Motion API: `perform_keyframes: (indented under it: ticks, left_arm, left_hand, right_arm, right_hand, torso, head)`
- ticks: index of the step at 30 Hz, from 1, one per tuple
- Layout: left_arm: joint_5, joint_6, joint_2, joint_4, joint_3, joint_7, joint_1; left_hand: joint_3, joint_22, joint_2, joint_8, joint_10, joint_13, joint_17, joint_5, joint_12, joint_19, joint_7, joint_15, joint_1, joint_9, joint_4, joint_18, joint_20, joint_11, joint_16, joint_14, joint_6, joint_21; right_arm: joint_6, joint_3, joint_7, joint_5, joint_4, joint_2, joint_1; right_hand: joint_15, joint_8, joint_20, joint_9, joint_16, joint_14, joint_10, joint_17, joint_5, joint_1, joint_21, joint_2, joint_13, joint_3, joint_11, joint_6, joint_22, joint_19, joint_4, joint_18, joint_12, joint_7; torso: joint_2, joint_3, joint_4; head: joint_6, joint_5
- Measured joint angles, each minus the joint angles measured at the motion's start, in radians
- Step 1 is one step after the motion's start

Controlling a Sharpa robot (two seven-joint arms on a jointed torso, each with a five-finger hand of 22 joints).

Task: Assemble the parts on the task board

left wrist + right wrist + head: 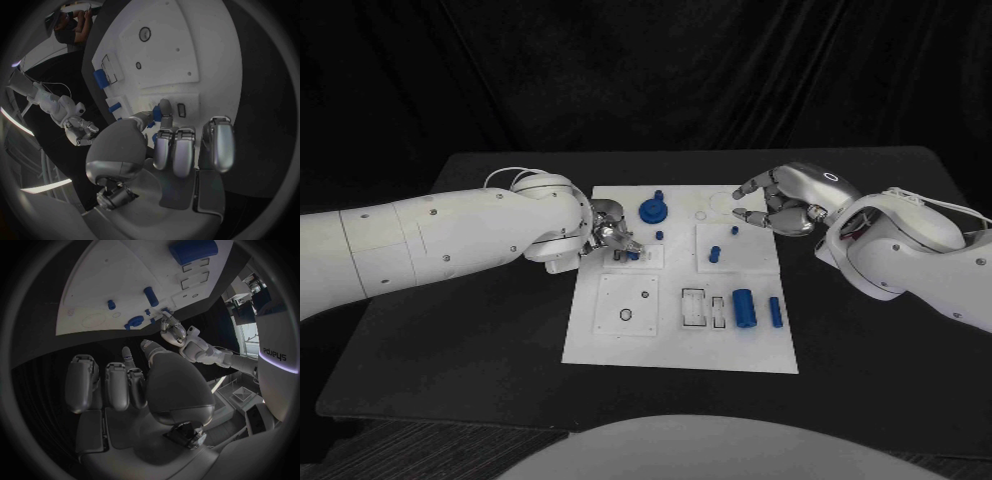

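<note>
Table: a black flat tabletop (459, 330) is filling the middle of the head view, carrying everything below.
Task board: a white rectangular plate (678, 345) is lying at the centre of the frame, its long side running from the upper to the lower part of the picture.
Left arm: a white jointed arm (430, 240) is reaching in from the left edge toward the board's upper left part.
Right arm: a white jointed arm (920, 255) is reaching in from the right edge toward the board's upper right corner.
Left hand: the silver many-fingered left hand (606, 236) is hovering over the board's upper left area, pinching a small blue piece (630, 255) between thumb and a finger; the left wrist view is showing this pinch (156, 116) with the other fingers curled.
Right hand: the silver many-fingered right hand (783, 205) is hanging just over the board's upper right corner, fingers loosely spread and holding nothing.
Large cylinder: a blue upright-lying cylinder (744, 308) is resting in the board's lower right area.
Slim bar: a blue narrow bar (776, 312) is lying just beside the cylinder, nearer the right edge.
Round part: a blue disc with a peg (653, 208) is sitting at the board's upper middle.
Small pegs: a blue short peg (714, 254) and a smaller blue stud (733, 231) are standing right of centre.
</note>
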Motion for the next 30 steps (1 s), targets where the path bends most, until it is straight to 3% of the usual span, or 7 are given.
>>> perform_keyframes:
  ticks: [8,11,14,16,19,24,30]
  left_arm:
    - [0.0,0.0,0.0,0.0,0.0,-0.001,0.0]
    - [0.0,0.0,0.001,0.0,0.0,-0.001,0.0]
    - [0.0,0.0,0.001,0.0,0.0,-0.002,0.0]
    - [0.0,0.0,0.002,-0.001,0.0,-0.003,0.0]
    - [0.0,0.001,0.002,-0.001,0.0,-0.004,-0.001]
    - [0.0,0.001,0.004,-0.002,0.0,-0.005,-0.001]
    - [0.0,0.0,0.005,-0.003,0.0,-0.006,-0.001]
  left_hand:
    - [0.012,0.0,-0.006,-0.004,0.0,0.0,0.0,0.0,0.0,0.0,0.0,0.0,0.006,0.0,-0.007,0.0,0.0,0.0,0.0,0.0,0.0,0.0]
    - [0.021,0.0,-0.006,-0.007,0.0,0.0,0.0,-0.025,0.0,0.0,0.001,0.0,0.006,0.0,-0.01,0.0,0.0,0.0,0.0,0.0,0.0,-0.001]
    - [0.024,0.0,-0.006,-0.019,0.0,0.0,0.0,-0.105,0.0,0.0,0.001,0.0,0.006,-0.003,-0.01,0.0,0.0,0.0,0.0,0.0,0.0,-0.004]
    - [0.015,0.0,-0.009,-0.032,0.0,0.0,0.0,-0.179,0.0,0.0,0.0,0.0,-0.008,-0.01,-0.002,0.0,0.0,0.0,0.0,0.0,0.0,-0.009]
    - [-0.004,0.0,-0.007,-0.049,0.0,0.0,0.0,-0.243,0.0,0.0,0.0,0.0,-0.026,-0.023,0.018,0.0,0.0,0.0,0.0,0.0,0.0,-0.009]
    - [-0.034,0.0,-0.01,-0.069,0.0,0.0,0.0,-0.299,0.0,0.0,0.007,0.0,-0.043,-0.041,0.048,0.0,0.0,0.0,0.0,0.0,0.008,-0.015]
    - [-0.065,0.0,-0.007,-0.079,-0.004,0.0,0.0,-0.321,0.0,0.0,0.01,0.0,-0.06,-0.049,0.07,0.0,0.0,0.004,0.0,0.0,0.011,-0.015]
  right_arm:
    - [0.001,0.0,0.0,0.0,-0.001,0.001,0.0]
    - [0.001,0.0,0.0,0.0,-0.001,0.001,0.0]
    - [0.002,0.0,0.0,0.0,-0.001,0.001,-0.001]
    - [0.003,0.0,0.0,0.0,-0.001,0.001,-0.001]
    - [0.004,0.0,0.0,0.0,-0.001,0.001,-0.001]
    - [0.005,0.0,0.0,0.0,-0.001,0.001,-0.001]
    - [0.007,0.0,-0.001,0.0,-0.001,0.0,-0.001]
  right_hand:
    - [0.0,0.0,0.0,0.0,0.0,0.0,0.0,0.0,0.0,0.0,0.0,0.0,0.0,0.0,0.0,0.0,0.0,0.0,0.0,0.0,0.0,0.0]
    - [0.0,0.0,0.0,0.0,0.0,0.0,0.0,0.0,0.0,0.0,0.0,0.0,0.0,0.0,0.0,0.0,0.0,0.0,0.0,0.0,0.0,0.0]
    - [0.0,0.0,0.0,0.0,0.0,0.0,0.0,0.0,0.0,0.0,0.0,0.0,0.0,0.0,0.0,0.0,0.0,0.0,0.0,0.0,0.0,0.0]
    - [0.0,0.0,0.0,0.0,0.0,0.0,0.0,0.0,0.0,0.0,0.0,0.0,0.0,0.0,0.0,0.0,0.0,0.0,0.0,0.0,0.0,0.0]
    - [0.0,0.0,0.0,0.0,0.0,0.0,0.0,0.0,0.0,0.0,0.0,0.0,0.0,0.0,0.0,0.0,0.0,0.0,0.0,0.0,0.0,0.0]
    - [0.0,0.0,0.0,0.0,0.0,0.0,0.0,0.0,0.001,0.0,0.0,0.0,0.0,0.001,0.0,0.0,0.0,0.0,-0.001,0.0,0.0,0.0]
    - [0.0,0.0,0.0,0.0,0.0,0.0,0.0,0.0,0.004,0.0,0.0,0.0,0.0,0.003,0.0,0.0,0.0,0.0,-0.003,0.0,0.0,0.0]
  torso:
    - [0.0,-0.0006,0.0006]
    - [0.0,-0.0006,0.0007]
    - [0.0,-0.0005,0.0007]
    - [0.001,-0.0004,0.0006]
    - [0.001,-0.0003,0.0002]
    - [0.001,0.0,-0.0009]
    - [0.001,0.0002,-0.0012]
  head:
    - [0.0,0.0]
    - [0.0,-0.001]
    - [0.0,-0.001]
    - [0.0,0.0]
    - [0.0,0.001]
    - [0.0,0.003]
    - [0.0,0.002]
